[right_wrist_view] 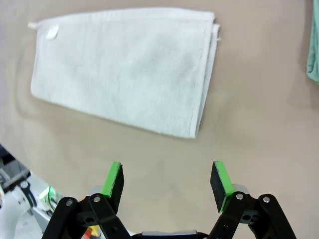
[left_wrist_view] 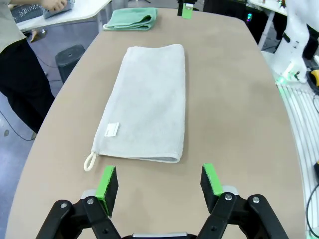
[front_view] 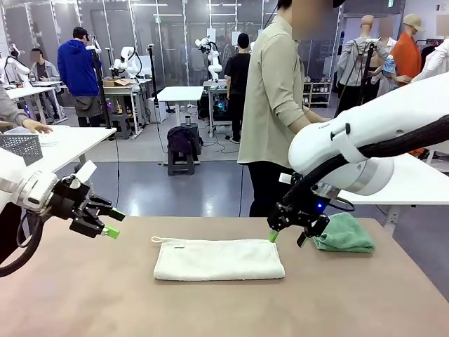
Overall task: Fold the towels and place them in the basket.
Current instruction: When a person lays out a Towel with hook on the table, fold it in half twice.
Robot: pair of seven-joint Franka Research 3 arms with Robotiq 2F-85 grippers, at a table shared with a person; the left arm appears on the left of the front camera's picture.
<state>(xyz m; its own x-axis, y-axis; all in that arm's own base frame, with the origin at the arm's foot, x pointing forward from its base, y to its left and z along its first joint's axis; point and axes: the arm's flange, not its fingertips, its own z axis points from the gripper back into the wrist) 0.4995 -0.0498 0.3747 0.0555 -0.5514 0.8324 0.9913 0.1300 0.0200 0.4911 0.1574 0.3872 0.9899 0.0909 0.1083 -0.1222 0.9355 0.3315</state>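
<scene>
On the brown surface [front_view: 84, 295] the cream-white towel [front_view: 218, 259] lies flat near the middle, folded into a long rectangle, with a small loop and a label at its left end. Near the far right edge of the surface the mint green towel [front_view: 346, 234] lies in a loose folded heap, well apart from the cream-white one. Between these two towels the right pincer [front_view: 286, 236] hangs well above the surface, its jaws spread wide and holding nothing; from its wrist view the cream-white towel [right_wrist_view: 124, 64] lies ahead of the green pads [right_wrist_view: 114, 180], not touching them. At the left side the left pincer [front_view: 106, 225] hovers above the surface, also wide open and empty, pointing toward the towel's loop end; in its wrist view the towel [left_wrist_view: 147, 102] lies just beyond the fingertips. A person [front_view: 273, 105] in a beige shirt stands at the far side of the surface, behind the right arm. Nothing lies between either pincer and the cream-white towel.
</scene>
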